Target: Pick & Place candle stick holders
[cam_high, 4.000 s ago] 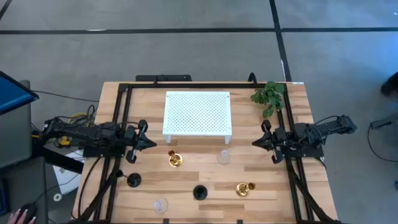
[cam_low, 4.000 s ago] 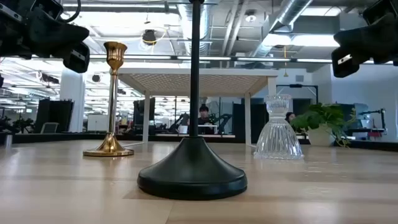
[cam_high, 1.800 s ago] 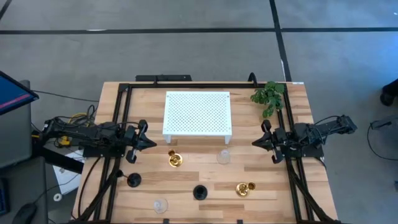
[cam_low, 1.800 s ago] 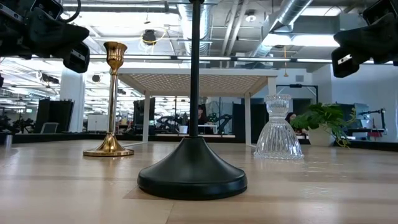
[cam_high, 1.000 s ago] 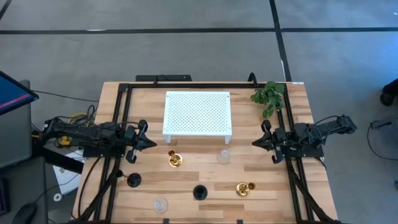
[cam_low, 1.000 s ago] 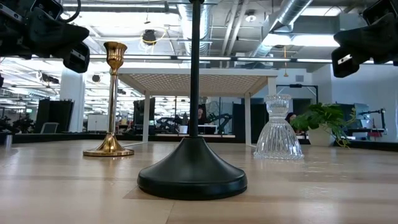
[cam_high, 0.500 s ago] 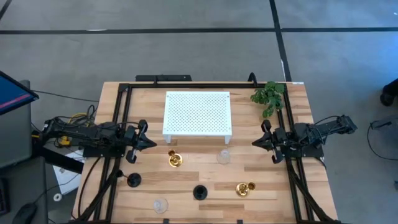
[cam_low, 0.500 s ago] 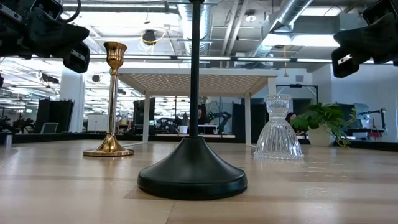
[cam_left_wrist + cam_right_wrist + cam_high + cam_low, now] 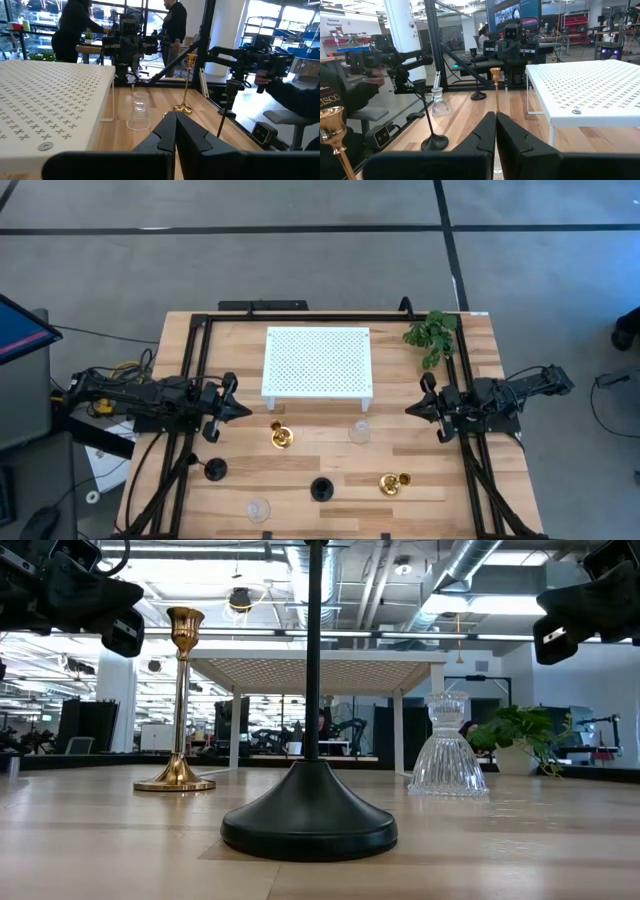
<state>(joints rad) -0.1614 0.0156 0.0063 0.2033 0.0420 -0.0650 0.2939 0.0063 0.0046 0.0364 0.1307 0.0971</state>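
holders: six round-based, thin-stemmed candle stick holders (image 9: 283,437) are standing on the wooden counter (image 9: 480,370) before the white perforated platform (image 9: 317,360) — two shiny gold, two black, two clear glass | left tool (image 9: 238,411): hovering at left counter edge, fingers pressed together, gripping nothing | right tool (image 9: 412,409): hovering at right edge, likewise closed, empty

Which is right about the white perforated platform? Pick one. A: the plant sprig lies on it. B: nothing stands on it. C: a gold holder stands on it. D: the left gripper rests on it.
B: in the high view the white perforated platform has a bare top, and each candle stick holder, such as the gold one, stands on the table.
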